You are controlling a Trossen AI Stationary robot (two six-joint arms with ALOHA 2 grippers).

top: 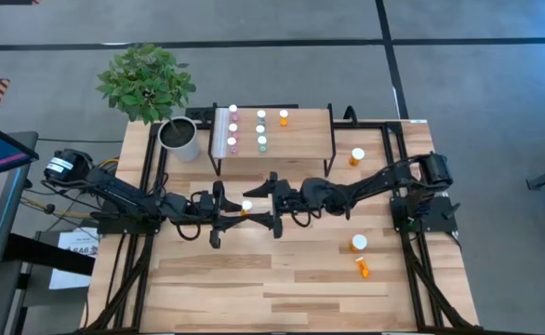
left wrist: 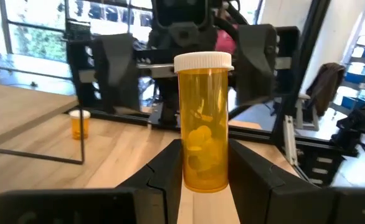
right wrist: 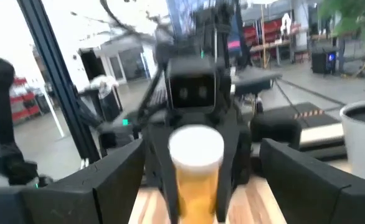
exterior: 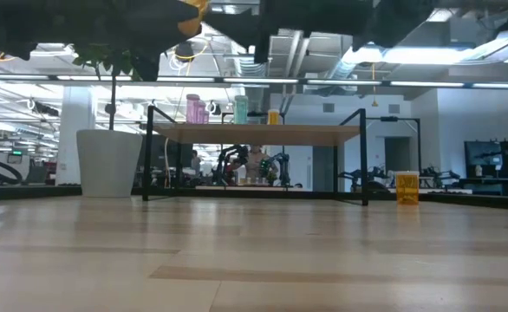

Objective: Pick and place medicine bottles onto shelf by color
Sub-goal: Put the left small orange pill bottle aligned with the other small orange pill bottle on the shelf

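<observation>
My left gripper (left wrist: pixel 204 174) clamps the large orange bottle (left wrist: pixel 203 121) upright, facing my right gripper (top: pixel 274 198), whose fingers stand wide either side, not gripping.

Grey floor (top: pixel 477 102) crossed by dark lines, ceiling strip lights (exterior: pixel 427 54), white walls, large windows (left wrist: pixel 39 31), workbenches behind

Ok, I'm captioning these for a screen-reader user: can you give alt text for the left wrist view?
An orange medicine bottle with a white cap stands upright, clamped between the left gripper's two dark fingers, with the right gripper open and facing it close behind. A smaller orange bottle stands farther off on the wooden table.
</observation>
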